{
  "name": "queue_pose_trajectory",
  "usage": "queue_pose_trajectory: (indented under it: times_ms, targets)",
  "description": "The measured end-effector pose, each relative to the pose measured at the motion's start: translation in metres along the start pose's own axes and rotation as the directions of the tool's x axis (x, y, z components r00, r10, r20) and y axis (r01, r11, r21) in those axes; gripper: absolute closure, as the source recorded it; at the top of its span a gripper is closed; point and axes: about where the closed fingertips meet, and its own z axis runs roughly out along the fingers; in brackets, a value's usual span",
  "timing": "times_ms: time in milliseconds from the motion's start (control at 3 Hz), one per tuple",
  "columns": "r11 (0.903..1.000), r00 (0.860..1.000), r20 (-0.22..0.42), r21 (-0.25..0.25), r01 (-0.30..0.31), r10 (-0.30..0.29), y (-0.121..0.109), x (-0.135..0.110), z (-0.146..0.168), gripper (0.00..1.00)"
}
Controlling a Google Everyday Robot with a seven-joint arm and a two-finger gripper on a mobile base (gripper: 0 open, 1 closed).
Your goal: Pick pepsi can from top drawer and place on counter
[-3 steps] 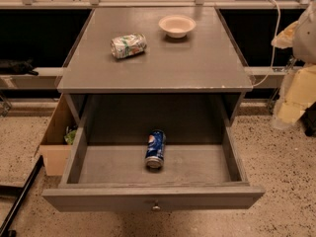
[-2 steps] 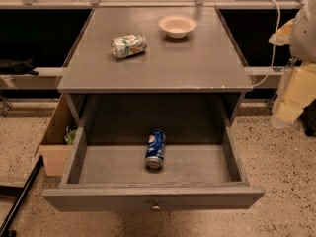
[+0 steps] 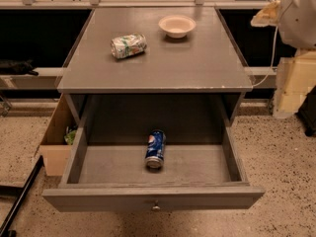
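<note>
The pepsi can [image 3: 155, 149] lies on its side in the middle of the open top drawer [image 3: 153, 199], its silver end towards the front panel. Above the drawer is the grey counter [image 3: 197, 58]. My arm comes in at the right edge of the view, and the gripper [image 3: 268, 15] hangs off the counter's back right corner, well above and to the right of the can. Nothing shows in its grasp.
A dented green-and-white can [image 3: 128, 45] lies on the counter's left half, and a small pale bowl [image 3: 177, 25] stands near the back. A tan cardboard box [image 3: 57, 142] sits on the speckled floor left of the drawer. Black bars [image 3: 17, 201] lie at the lower left.
The arm at the right edge has shifted a little up and to the left. The can, the drawer and the things on the counter have not moved.
</note>
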Motion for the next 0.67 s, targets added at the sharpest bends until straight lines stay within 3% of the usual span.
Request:
queue_pose_trajectory:
  times_ms: [333,667]
  targets:
    - [0.9798,0.979,0.042,0.02,0.199,-0.199,0.0,-0.02,-0.012,0.0]
    - [0.9225,0.917,0.103,0.031,0.385,-0.386,0.005,-0.044,-0.018,0.0]
